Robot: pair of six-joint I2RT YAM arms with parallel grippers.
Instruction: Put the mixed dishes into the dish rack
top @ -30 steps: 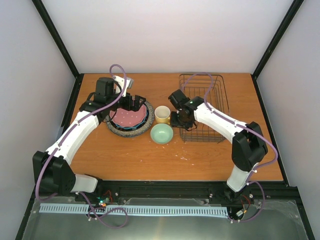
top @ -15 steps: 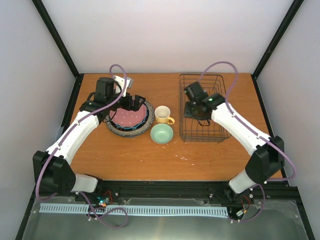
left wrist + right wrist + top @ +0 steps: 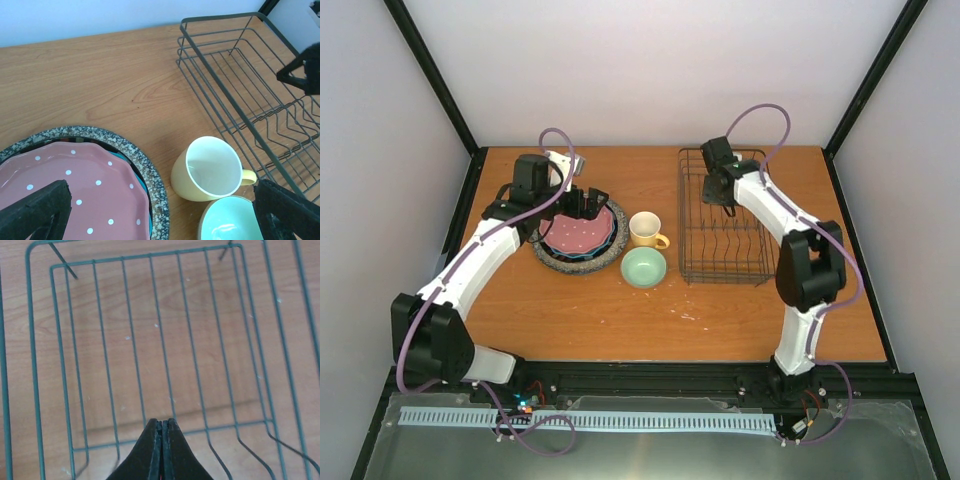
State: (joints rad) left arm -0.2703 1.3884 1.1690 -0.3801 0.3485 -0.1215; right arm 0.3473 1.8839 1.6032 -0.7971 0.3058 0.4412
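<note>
Dish rack (image 3: 720, 250) at 2 o'clock empty; plates (image 3: 578, 235), mug (image 3: 645, 229), bowl (image 3: 643, 267) yet to be loaded. L gripper (image 3: 590, 205) spread wide, R gripper (image 3: 163, 421) closed, nothing held.

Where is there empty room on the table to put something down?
The wide bare strip of table on the near side of the mint bowl and dish rack. Also behind the yellow mug, near the back wall. Crowded between plate stack, mug and rack.
</note>
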